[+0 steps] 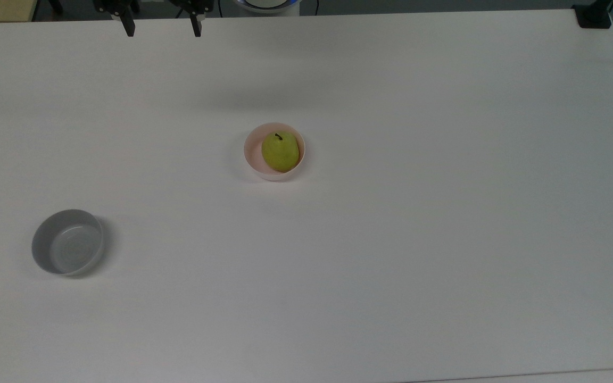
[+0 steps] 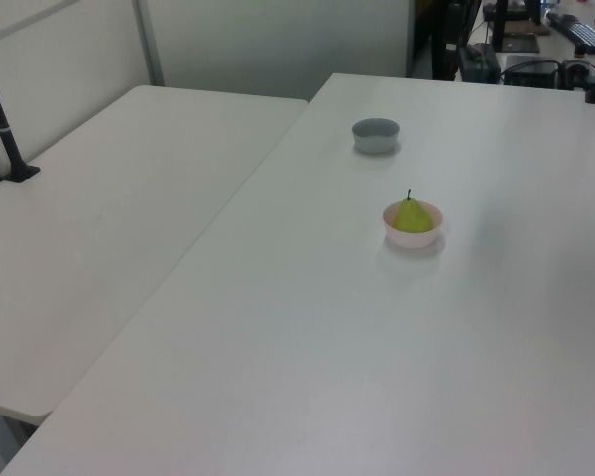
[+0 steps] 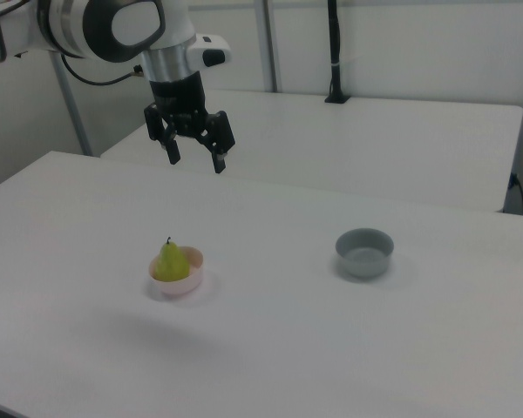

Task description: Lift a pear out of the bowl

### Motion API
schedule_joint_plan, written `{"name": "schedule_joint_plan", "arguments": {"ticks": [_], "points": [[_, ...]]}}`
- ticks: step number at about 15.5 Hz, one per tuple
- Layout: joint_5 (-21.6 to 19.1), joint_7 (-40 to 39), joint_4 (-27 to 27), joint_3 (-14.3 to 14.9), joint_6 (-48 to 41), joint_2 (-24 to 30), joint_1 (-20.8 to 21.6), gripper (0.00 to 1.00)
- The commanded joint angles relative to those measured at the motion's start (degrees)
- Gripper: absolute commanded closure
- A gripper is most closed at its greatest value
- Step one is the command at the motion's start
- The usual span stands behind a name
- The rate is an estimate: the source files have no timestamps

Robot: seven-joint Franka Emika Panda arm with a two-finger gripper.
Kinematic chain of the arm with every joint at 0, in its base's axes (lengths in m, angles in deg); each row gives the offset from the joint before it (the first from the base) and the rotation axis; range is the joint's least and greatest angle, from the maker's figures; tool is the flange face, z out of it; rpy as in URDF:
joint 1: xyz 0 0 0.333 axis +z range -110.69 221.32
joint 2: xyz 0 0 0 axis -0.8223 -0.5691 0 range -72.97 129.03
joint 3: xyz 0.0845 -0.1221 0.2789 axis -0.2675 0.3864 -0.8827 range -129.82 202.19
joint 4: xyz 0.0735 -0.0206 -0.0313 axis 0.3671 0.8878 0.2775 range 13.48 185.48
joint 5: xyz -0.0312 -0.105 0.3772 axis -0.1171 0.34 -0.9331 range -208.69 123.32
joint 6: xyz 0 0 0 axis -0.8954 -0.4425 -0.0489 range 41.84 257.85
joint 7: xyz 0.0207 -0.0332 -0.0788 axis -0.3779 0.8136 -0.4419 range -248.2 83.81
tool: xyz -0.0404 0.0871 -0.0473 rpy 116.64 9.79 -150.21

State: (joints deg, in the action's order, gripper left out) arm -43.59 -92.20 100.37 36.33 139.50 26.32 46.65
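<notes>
A yellow-green pear point(image 1: 280, 151) with a short dark stem stands inside the pale pink bowl point(image 1: 254, 153) near the middle of the white table. The pear point(image 3: 169, 262) and the bowl point(image 3: 190, 279) also show in the right view, as do the pear point(image 2: 411, 215) and the bowl point(image 2: 414, 236) in the left view. My gripper point(image 3: 195, 160) hangs open high above the table, up and behind the bowl in the right view, nothing between its fingers. In the top view, the gripper point(image 1: 163, 31) sits at the upper edge, left of the bowl.
A grey bowl point(image 1: 67, 242) stands at the top view's lower left, and the same grey bowl point(image 3: 363, 252) is to the right of the pink one in the right view. A second white table point(image 2: 109, 218) adjoins. A black clamp post point(image 3: 334, 52) stands on it.
</notes>
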Motion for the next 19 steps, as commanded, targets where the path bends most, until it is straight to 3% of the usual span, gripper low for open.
{"name": "schedule_joint_plan", "arguments": {"ticks": [1, 11, 16, 19], "points": [[0.2, 1.1, 0.6, -0.1, 1.0, 0.4, 0.4, 0.00], [0.1, 0.3, 0.6, 0.2, 0.7, 0.6, 0.3, 0.00], [1.0, -10.8, 2.0, 0.1, 0.6, 0.5, 1.0, 0.00], [1.1, -11.9, 3.8, -0.1, 0.5, 0.4, 3.3, 0.00]]}}
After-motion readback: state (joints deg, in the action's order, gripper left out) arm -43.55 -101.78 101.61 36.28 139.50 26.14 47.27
